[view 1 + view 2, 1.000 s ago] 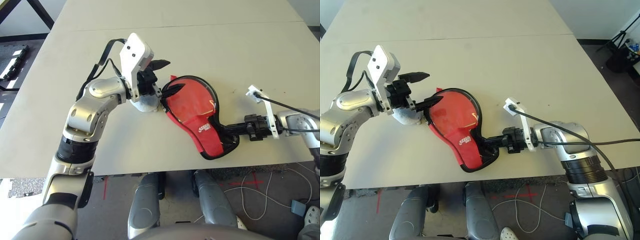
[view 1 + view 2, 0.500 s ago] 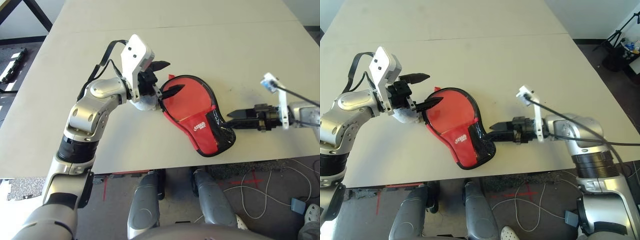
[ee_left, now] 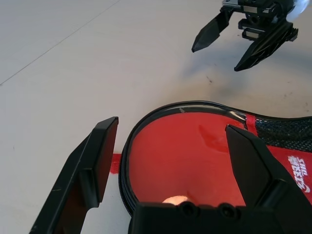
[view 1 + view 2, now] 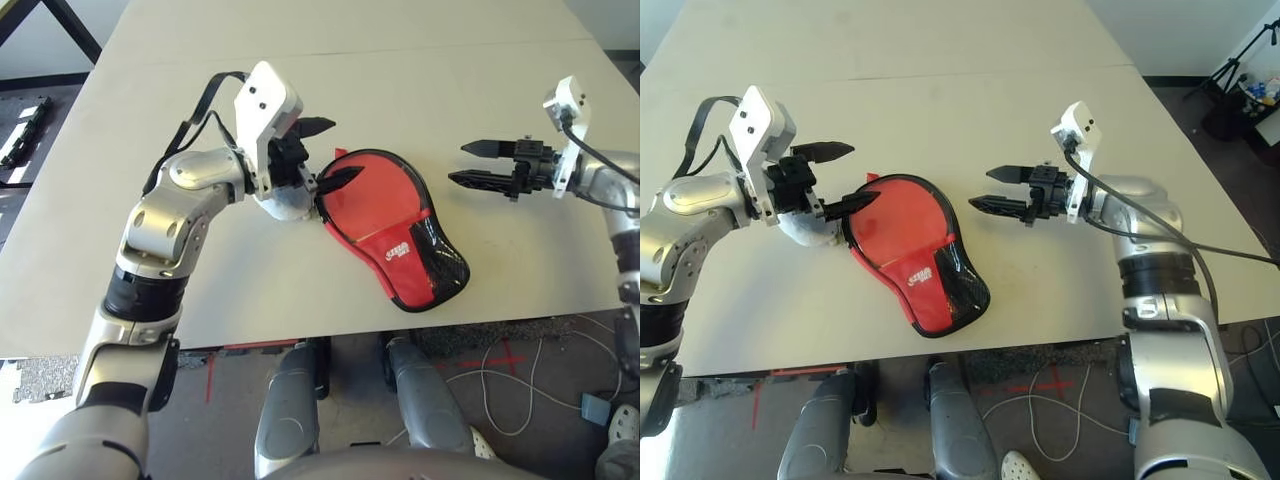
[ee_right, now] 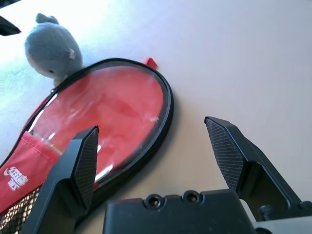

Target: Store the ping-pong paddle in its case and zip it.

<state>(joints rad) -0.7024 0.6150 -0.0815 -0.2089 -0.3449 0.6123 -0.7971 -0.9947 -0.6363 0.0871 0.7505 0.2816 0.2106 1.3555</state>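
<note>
Job looks basically done: red paddle-shaped fabric case (image 4: 395, 236) lies closed on the pale surface (image 4: 450, 90), paddle presumably inside, left hand (image 4: 322, 152) and right hand (image 4: 478, 163) both spread, empty beside it.

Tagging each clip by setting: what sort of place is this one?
Probably a robotics lab or workshop, not a home: a large plain beige table, loose cables on a grey floor marked with red tape, and a black stand at the room's edge.
</note>
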